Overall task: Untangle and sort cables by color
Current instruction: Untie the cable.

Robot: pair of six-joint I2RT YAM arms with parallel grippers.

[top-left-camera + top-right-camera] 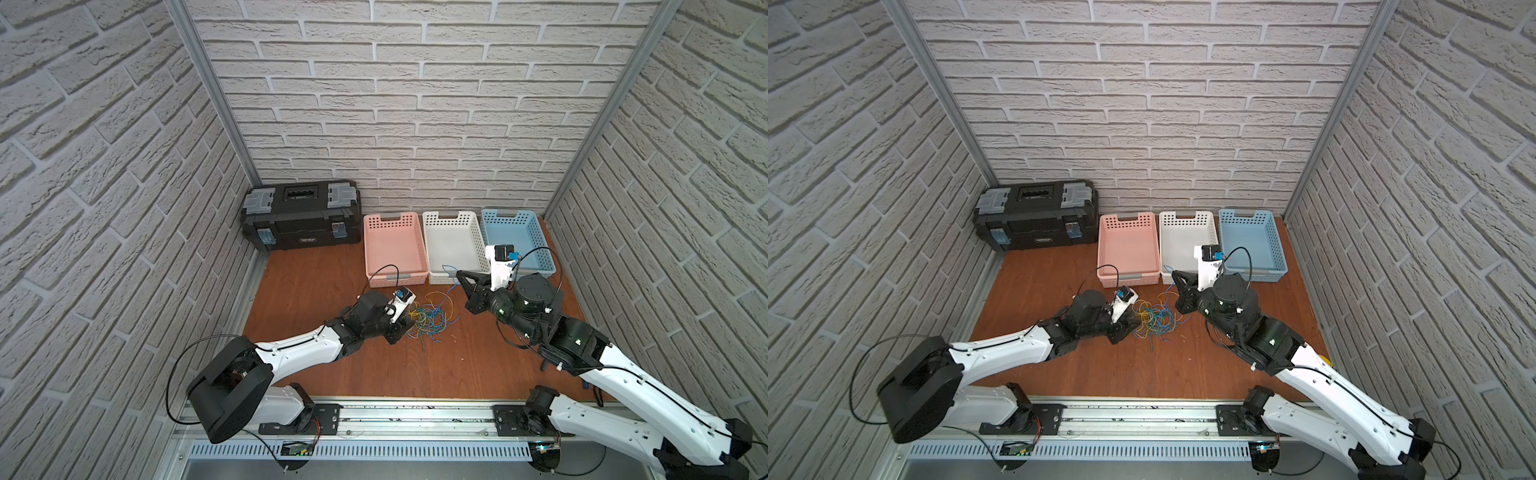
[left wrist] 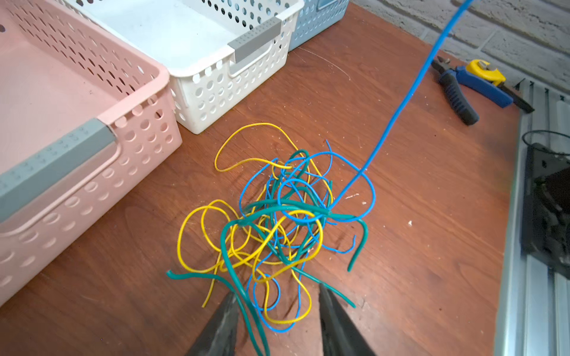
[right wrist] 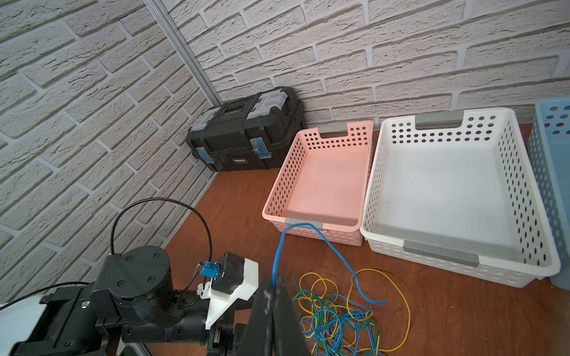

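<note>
The cables (image 1: 428,320) lie in one tangle of yellow, blue and dark green strands on the wooden floor, seen in both top views (image 1: 1154,320). My left gripper (image 2: 277,296) is open at the left edge of the tangle (image 2: 277,222). Loops of blue and yellow and a green strand lie between its fingers, unpinched. My right gripper (image 3: 273,279) is shut on a blue cable (image 3: 327,243) and held above the pile (image 3: 339,314), near the white basket. That blue cable (image 2: 401,101) rises taut from the knot.
Pink (image 1: 395,282), white (image 1: 440,279) and blue (image 1: 503,216) perforated baskets stand in a row at the back wall, with nothing visible inside. A black toolbox (image 1: 301,216) sits in the back left corner. Pliers (image 2: 456,89) and a small yellow object (image 2: 484,69) lie by the right wall.
</note>
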